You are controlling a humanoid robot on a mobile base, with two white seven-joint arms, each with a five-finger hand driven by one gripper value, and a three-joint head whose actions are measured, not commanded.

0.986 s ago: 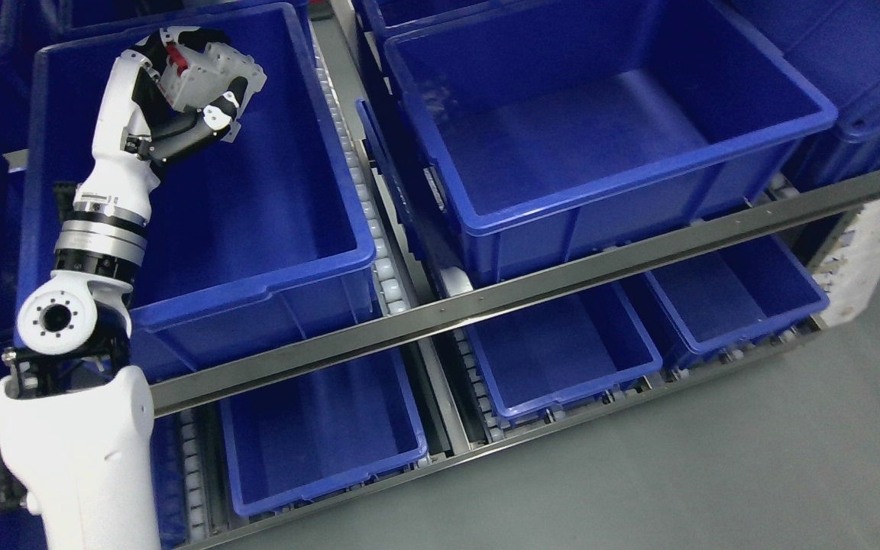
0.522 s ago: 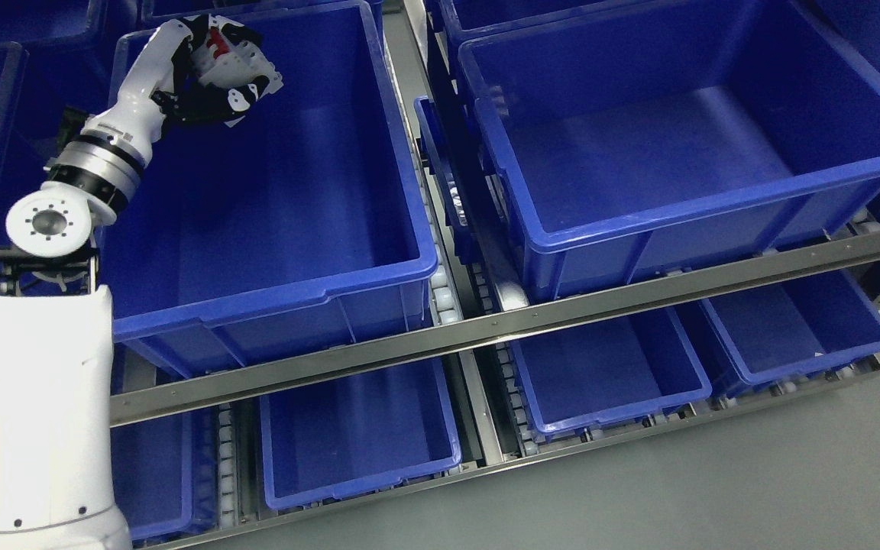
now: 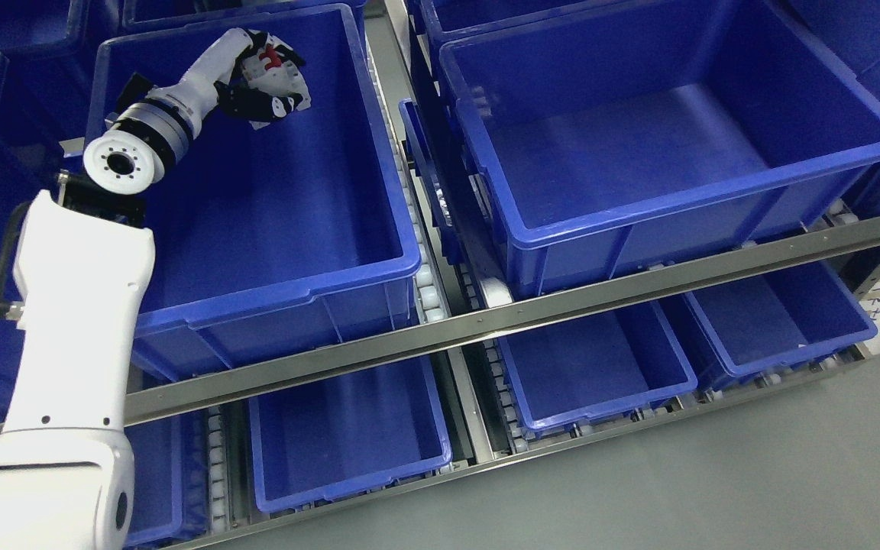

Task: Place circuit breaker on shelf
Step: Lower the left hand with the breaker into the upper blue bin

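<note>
**Hand goes deeper into the bin with the breaker**

The shelf (image 3: 486,325) carries big blue bins on its upper level and smaller ones below. The whole picture has shifted from one picture to the next, so the camera has moved and the bins themselves have not.

The left arm (image 3: 77,305) reaches further into the upper left bin (image 3: 272,283) than a second ago, and its wrist now points more to the right side of the bin.

The left hand (image 3: 266,76) is lower than before, near the back wall and over the bin floor. Its fingers (image 3: 276,107) are clamped around the circuit breaker (image 3: 276,65), a pale block with a red part on top. Below the fingers the floor is bare.

I judge that the lowering is nearly finished and the release comes next; whether the breaker already touches the floor, I cannot tell. The right hand is not visible.
</note>
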